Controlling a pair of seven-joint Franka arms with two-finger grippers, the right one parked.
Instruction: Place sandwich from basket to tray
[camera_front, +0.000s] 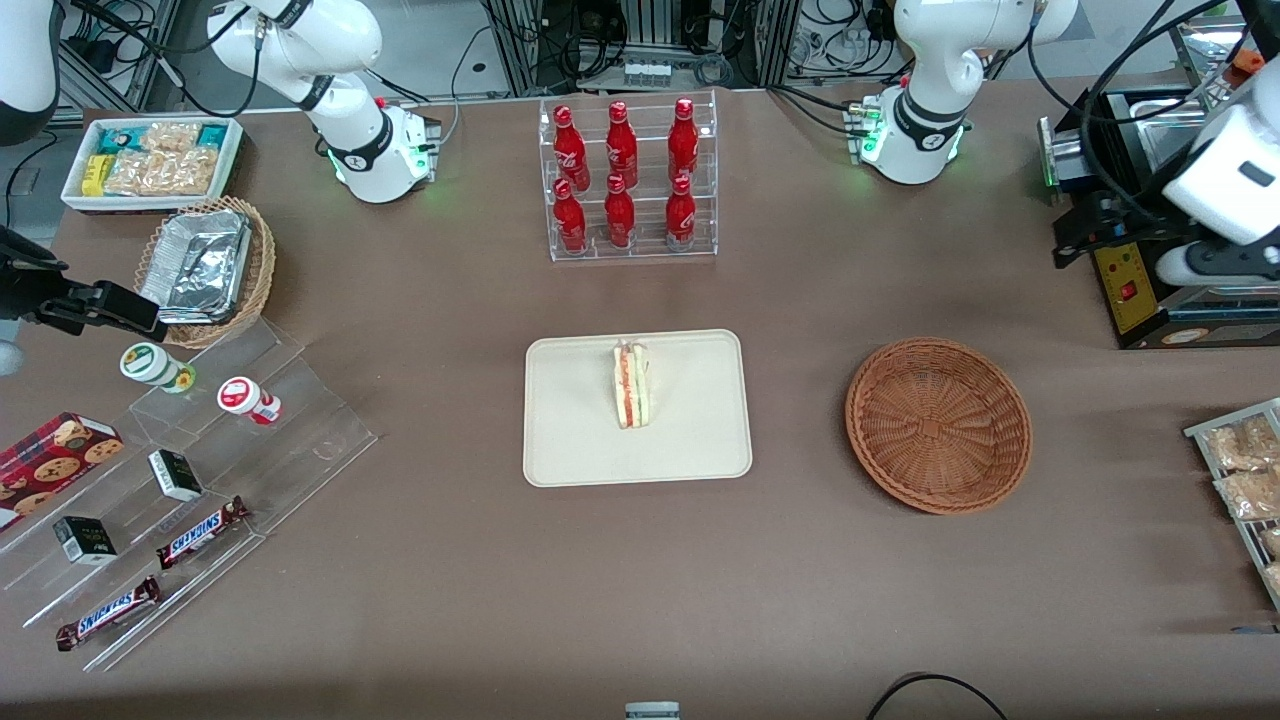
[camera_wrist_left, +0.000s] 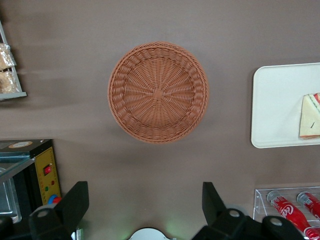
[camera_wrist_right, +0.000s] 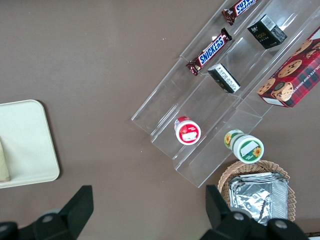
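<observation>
As I read the front view, the sandwich (camera_front: 631, 384) stands on its edge near the middle of the tray (camera_front: 570, 440), cut face with red and green layers showing, so the placing looks done to me. The basket (camera_front: 938, 424) sits empty on the counter (camera_front: 640, 580), beside the tray toward the working arm's end, clearly apart from it. A clear rack of red bottles (camera_front: 626, 175) stands farther from the camera than the tray. The working arm is up at the counter's end near a black machine (camera_front: 1140, 270); I cannot make out its jaws from here.

Left wrist view: the gripper (camera_wrist_left: 145, 212) hangs high above bare counter, looking straight down. Its jaws are spread wide with nothing between them. The basket (camera_wrist_left: 158, 92) is well apart from the fingertips, its woven bottom bare. The tray (camera_wrist_left: 280, 105) shows only in part, with a corner of the sandwich (camera_wrist_left: 310, 122) lying on it, farther off than the basket. My judgement: arm clear, still moving, load released.

Right wrist view: a tray corner (camera_wrist_right: 25, 145), the snack shelf (camera_wrist_right: 220, 100) and a wicker basket holding foil trays.
</observation>
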